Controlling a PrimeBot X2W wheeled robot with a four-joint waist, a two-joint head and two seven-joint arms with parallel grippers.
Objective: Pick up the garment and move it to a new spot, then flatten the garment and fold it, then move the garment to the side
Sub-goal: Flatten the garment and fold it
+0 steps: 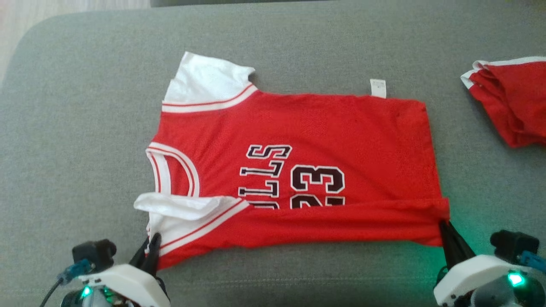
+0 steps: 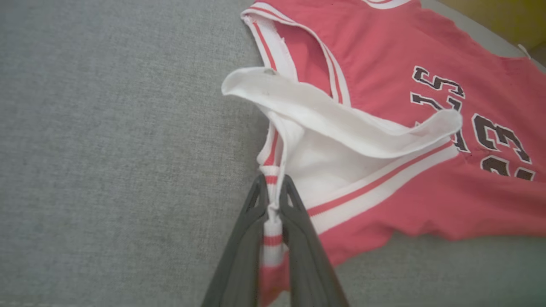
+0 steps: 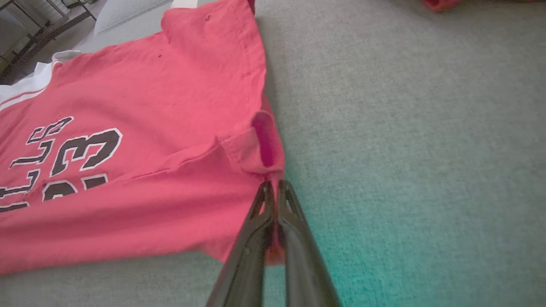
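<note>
The red jersey (image 1: 298, 140) lay flat in the middle of the grey cushion (image 1: 85, 128), with its neck to the left and its hem to the right. Its near long edge was folded over the lower part of the black print. The left gripper (image 1: 151, 245) was at the near left corner of the jersey, its fingers closed on the striped white and red trim (image 2: 271, 179). The right gripper (image 1: 445, 230) was at the near right corner, its fingers closed on the red hem corner (image 3: 266, 145). Another red garment (image 1: 512, 102) lay well apart, to the right of the jersey.
</note>
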